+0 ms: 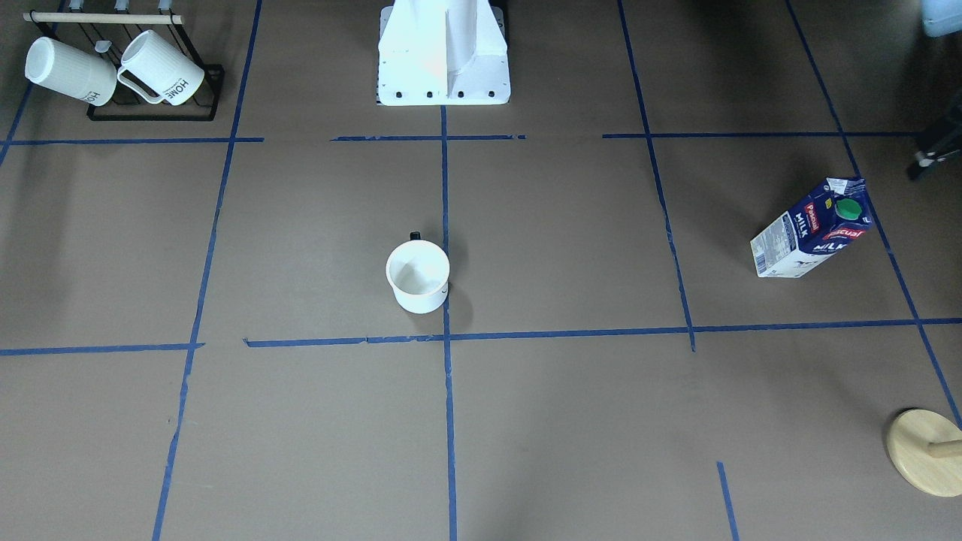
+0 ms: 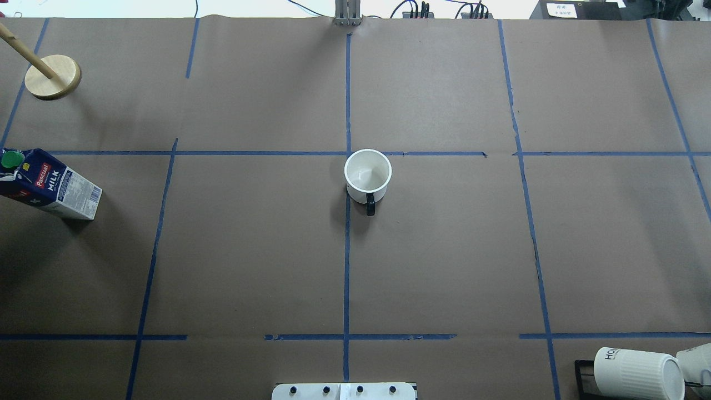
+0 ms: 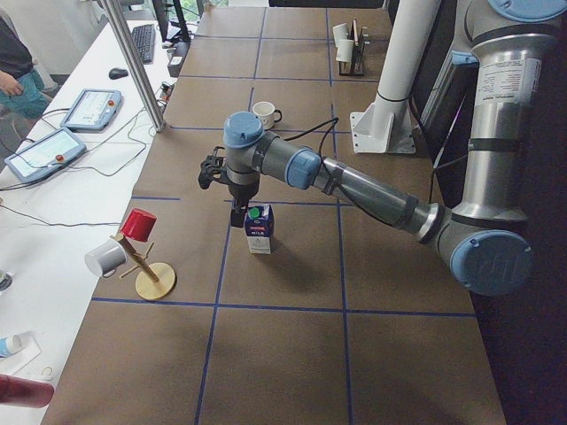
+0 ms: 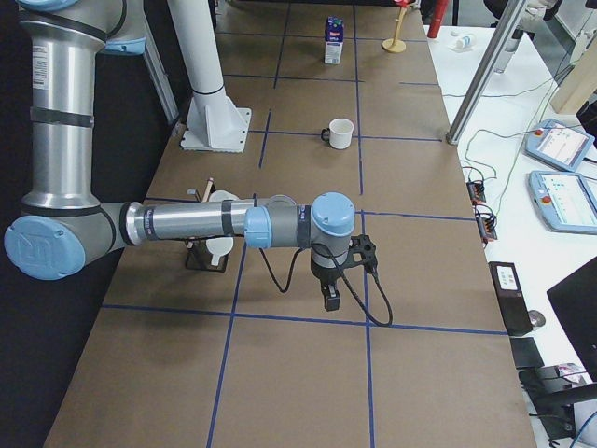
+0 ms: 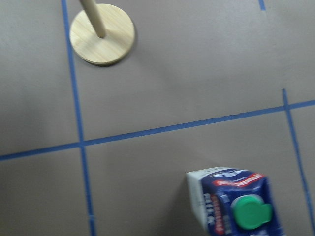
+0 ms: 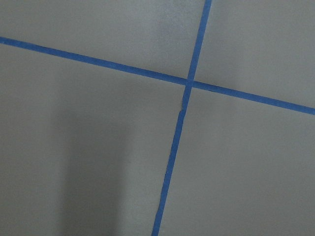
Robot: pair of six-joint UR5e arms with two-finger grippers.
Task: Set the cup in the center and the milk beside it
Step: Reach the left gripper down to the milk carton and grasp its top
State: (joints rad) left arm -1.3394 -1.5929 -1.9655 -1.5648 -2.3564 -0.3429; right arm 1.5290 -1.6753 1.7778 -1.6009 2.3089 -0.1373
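Note:
The white cup (image 1: 418, 278) with a small black handle stands upright on the brown paper, beside the crossing of blue tape lines (image 1: 446, 336); it also shows in the overhead view (image 2: 367, 173). The dark blue milk carton (image 1: 815, 229) with a green cap stands far off on my left side (image 2: 47, 186). In the exterior left view my left gripper (image 3: 237, 217) hangs just behind and above the carton (image 3: 259, 230); I cannot tell if it is open. The left wrist view looks down on the carton (image 5: 236, 204). My right gripper (image 4: 331, 301) hovers over bare paper; I cannot tell its state.
A black rack with ribbed white "HOME" mugs (image 1: 113, 71) sits near the robot on my right side. A round wooden stand (image 2: 53, 76) stands beyond the milk and carries a red cup (image 3: 139, 225). The white robot base (image 1: 443, 52) is at the table's near edge.

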